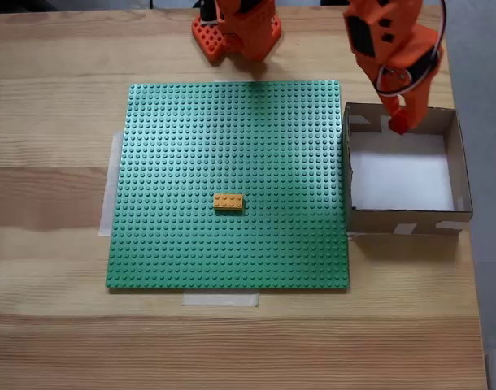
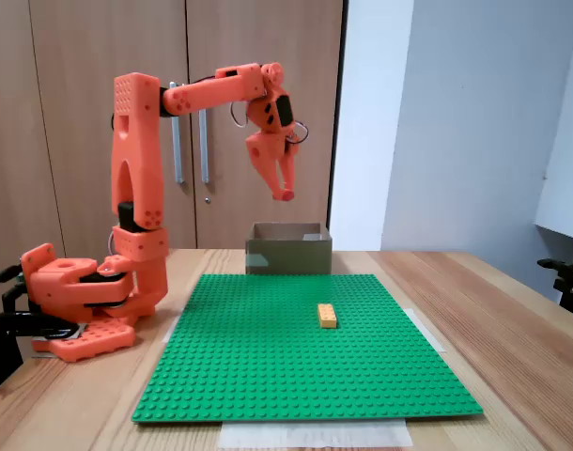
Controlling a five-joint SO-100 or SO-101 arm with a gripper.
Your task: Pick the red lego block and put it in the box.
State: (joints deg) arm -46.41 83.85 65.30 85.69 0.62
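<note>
1. Where closest to the front camera: strip of pale tape (image 2: 315,434) along the near edge of the green studded baseplate (image 2: 268,376), flat on the wooden table (image 2: 512,319).
2. Farther in: orange-yellow brick (image 2: 327,316) lying on the baseplate, well apart from the box and no part of the job.
3. Past the baseplate's far edge: shallow cardboard box (image 2: 288,248), just beside the baseplate. Seen from above, white inner floor bare, so nothing delivered yet.
4. High above the box: orange gripper (image 2: 283,191) pointing down, clenched on the red lego block (image 2: 284,196), a small red piece at its tip. From above, gripper (image 1: 398,115) and block (image 1: 401,124) over the box wall nearest the arm's base; exact position over the floor hard to judge.
5. Judged progress: pick-up and carry done. Left to do: centring over the floor, lowering, letting go.
6. Farthest back: wooden cupboard doors (image 2: 80,94).
</note>
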